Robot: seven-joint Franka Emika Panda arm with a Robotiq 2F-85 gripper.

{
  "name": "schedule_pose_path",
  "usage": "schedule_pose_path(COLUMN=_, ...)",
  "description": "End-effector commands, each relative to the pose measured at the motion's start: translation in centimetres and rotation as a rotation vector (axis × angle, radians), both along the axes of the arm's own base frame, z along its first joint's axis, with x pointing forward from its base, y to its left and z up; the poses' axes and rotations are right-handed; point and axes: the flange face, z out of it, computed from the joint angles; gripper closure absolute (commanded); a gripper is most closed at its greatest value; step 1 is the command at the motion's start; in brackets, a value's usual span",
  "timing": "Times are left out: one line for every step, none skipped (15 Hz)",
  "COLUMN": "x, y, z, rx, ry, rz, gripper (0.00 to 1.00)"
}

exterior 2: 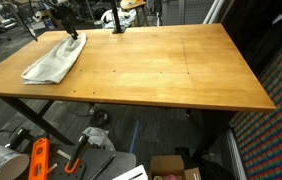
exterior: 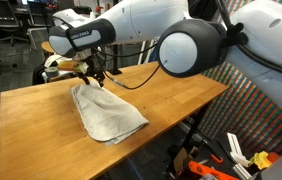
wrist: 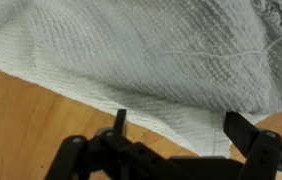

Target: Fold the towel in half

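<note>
Wrist view puts the claw (wrist: pixel 176 122) right over the towel (wrist: pixel 151 60), its two dark fingers spread as wide as they go, with nothing caught between them. Ahead of the claw the white, ribbed cloth fills nearly everything in sight. Its hem runs slantwise beneath the gap between the fingers, so one fingertip (wrist: pixel 120 118) hangs over the bare wood of the table (wrist: pixel 31 115) just short of the hem. The other fingertip (wrist: pixel 231 122) stands over the cloth near a corner. Whether either tip actually rests on the fabric I cannot tell; they look very close above it.

From further back, in an exterior view, the claw (exterior: pixel 96 78) points down at one narrow end of the towel (exterior: pixel 106 112). The rest of the cloth lies rumpled and stretched away from the claw across the tabletop (exterior: pixel 176 100). Seen from the opposite side, the towel (exterior 2: pixel 53 60) lies directly below the claw (exterior 2: pixel 73 33), close to a corner of the table (exterior 2: pixel 171 70), folded over and loose
</note>
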Motion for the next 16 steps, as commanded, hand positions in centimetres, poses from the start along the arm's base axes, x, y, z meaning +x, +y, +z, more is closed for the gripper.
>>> schedule_pose_path(x=1.2, y=-0.2, z=-0.1, rx=0.076, ry=-0.059, rz=-0.078, gripper=0.0)
schedule_pose_path(x=1.3, y=-0.3, z=-0.3, rx=0.077, ry=-0.068, rz=-0.09, gripper=0.0)
schedule_pose_path(x=1.4, y=-0.5, z=-0.6, rx=0.077, ry=-0.074, rz=-0.098, gripper=0.0)
schedule_pose_path(x=1.5, y=-0.7, z=-0.8, rx=0.072, ry=-0.075, rz=-0.102, gripper=0.0)
schedule_pose_path(x=1.5, y=-0.9, z=-1.0, rx=0.06, ry=-0.07, rz=-0.102, gripper=0.0)
schedule_pose_path(x=1.4, y=-1.2, z=-1.1, rx=0.037, ry=-0.06, rz=-0.094, gripper=0.0)
schedule_pose_path(x=1.3, y=-1.4, z=-1.2, rx=0.024, ry=-0.045, rz=-0.086, gripper=0.0)
schedule_pose_path(x=1.2, y=-1.8, z=-1.3, rx=0.008, ry=-0.034, rz=-0.079, gripper=0.0)
schedule_pose_path(x=1.1, y=-2.0, z=-1.3, rx=-0.004, ry=-0.025, rz=-0.077, gripper=0.0)
schedule_pose_path(x=1.1, y=-2.3, z=-1.3, rx=-0.01, ry=-0.017, rz=-0.078, gripper=0.0)
schedule_pose_path(x=1.0, y=-2.6, z=-1.3, rx=-0.016, ry=-0.001, rz=-0.077, gripper=0.0)
schedule_pose_path(x=0.9, y=-2.9, z=-1.3, rx=-0.024, ry=0.015, rz=-0.076, gripper=0.0)
schedule_pose_path(x=0.7, y=-3.3, z=-1.3, rx=-0.032, ry=0.04, rz=-0.072, gripper=0.0)
schedule_pose_path(x=0.5, y=-3.6, z=-1.2, rx=-0.035, ry=0.062, rz=-0.068, gripper=0.0)
schedule_pose_path(x=0.4, y=-3.9, z=-1.2, rx=-0.042, ry=0.086, rz=-0.063, gripper=0.0)
schedule_pose_path(x=0.2, y=-4.4, z=-1.0, rx=-0.041, ry=0.114, rz=-0.055, gripper=0.0)
